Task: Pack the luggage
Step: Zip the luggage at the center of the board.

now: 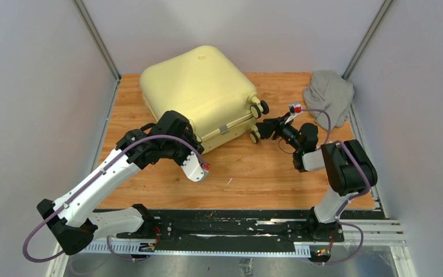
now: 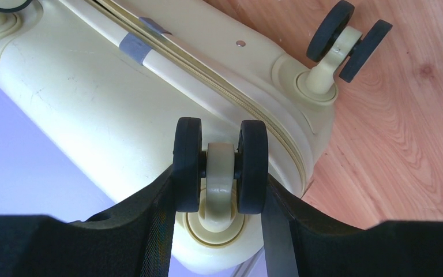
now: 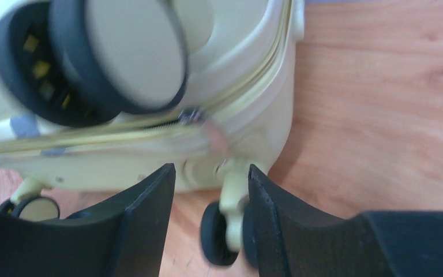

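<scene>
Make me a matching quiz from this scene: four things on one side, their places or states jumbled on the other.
1 luggage
2 grey cloth
3 left gripper
4 right gripper

A far right corner of the table
B open, by the zipper
C pale yellow, lying flat
D clamped on a caster wheel

Pairs: 1-C, 2-A, 3-D, 4-B

Luggage (image 3: 248, 69) wheel (image 3: 127, 52) blurred, edge-cropped.

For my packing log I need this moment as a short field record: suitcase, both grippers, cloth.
luggage: pale yellow suitcase, closed, lying flat on wooden table
left gripper: shut on a caster wheel
right gripper: open, fingers astride a second wheel
grey cloth: crumpled at far right corner, outside the suitcase
</scene>
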Robot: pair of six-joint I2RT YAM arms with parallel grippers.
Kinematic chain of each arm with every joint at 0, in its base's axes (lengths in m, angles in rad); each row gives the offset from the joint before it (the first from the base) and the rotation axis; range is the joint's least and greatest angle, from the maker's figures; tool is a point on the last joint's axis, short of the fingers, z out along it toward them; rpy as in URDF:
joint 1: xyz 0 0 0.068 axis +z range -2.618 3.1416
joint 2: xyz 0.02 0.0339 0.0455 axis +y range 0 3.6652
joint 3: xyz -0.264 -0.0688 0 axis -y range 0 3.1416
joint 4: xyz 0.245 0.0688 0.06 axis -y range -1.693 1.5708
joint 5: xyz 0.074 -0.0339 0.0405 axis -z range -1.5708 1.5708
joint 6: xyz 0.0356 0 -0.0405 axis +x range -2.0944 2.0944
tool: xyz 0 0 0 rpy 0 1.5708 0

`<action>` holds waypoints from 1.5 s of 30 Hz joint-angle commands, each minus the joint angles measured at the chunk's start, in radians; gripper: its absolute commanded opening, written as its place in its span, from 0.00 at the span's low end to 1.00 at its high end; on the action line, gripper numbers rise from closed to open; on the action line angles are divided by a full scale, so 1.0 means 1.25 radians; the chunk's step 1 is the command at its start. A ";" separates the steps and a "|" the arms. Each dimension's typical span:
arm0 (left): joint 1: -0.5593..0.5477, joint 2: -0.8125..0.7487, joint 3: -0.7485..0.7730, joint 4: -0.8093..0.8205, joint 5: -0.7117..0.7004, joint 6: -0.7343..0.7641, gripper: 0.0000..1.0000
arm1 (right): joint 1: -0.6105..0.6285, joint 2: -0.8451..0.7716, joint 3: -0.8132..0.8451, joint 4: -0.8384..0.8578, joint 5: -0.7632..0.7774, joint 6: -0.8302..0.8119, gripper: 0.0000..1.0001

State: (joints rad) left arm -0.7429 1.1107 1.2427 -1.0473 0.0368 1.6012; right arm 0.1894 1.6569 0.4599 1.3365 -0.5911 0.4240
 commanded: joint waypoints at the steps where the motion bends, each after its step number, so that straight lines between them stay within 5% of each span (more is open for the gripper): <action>1: -0.001 -0.093 0.009 0.137 -0.026 0.002 0.00 | -0.036 0.083 0.103 0.109 -0.096 0.088 0.52; 9: -0.001 -0.100 0.002 0.137 -0.026 -0.006 0.00 | -0.035 0.143 0.175 0.105 -0.179 0.133 0.52; 23: -0.001 -0.108 0.002 0.137 -0.028 -0.005 0.00 | -0.030 0.118 0.059 0.172 -0.237 0.159 0.60; 34: -0.001 -0.150 -0.035 0.132 -0.028 -0.029 0.00 | -0.031 0.153 0.190 0.092 -0.260 0.144 0.54; 35: -0.001 -0.155 -0.042 0.122 -0.025 -0.031 0.03 | -0.028 0.157 0.195 0.089 -0.264 0.144 0.54; 36: -0.001 -0.160 -0.050 0.108 -0.019 -0.032 0.18 | -0.027 0.163 0.198 0.085 -0.268 0.143 0.53; 38: -0.001 -0.180 -0.080 0.100 -0.002 -0.037 0.69 | -0.023 0.174 0.194 0.078 -0.272 0.139 0.53; 40: -0.006 -0.197 -0.097 0.102 0.032 -0.038 0.98 | -0.023 0.183 0.170 0.101 -0.265 0.144 0.53; 45: -0.062 -0.094 0.092 0.100 0.138 -0.272 1.00 | -0.023 0.187 0.113 0.149 -0.248 0.153 0.53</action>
State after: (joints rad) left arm -0.7712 0.8867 1.1633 -1.0016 0.0845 1.5040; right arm 0.1493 1.8881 0.6411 1.4368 -0.9043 0.6121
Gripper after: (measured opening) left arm 0.998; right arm 0.528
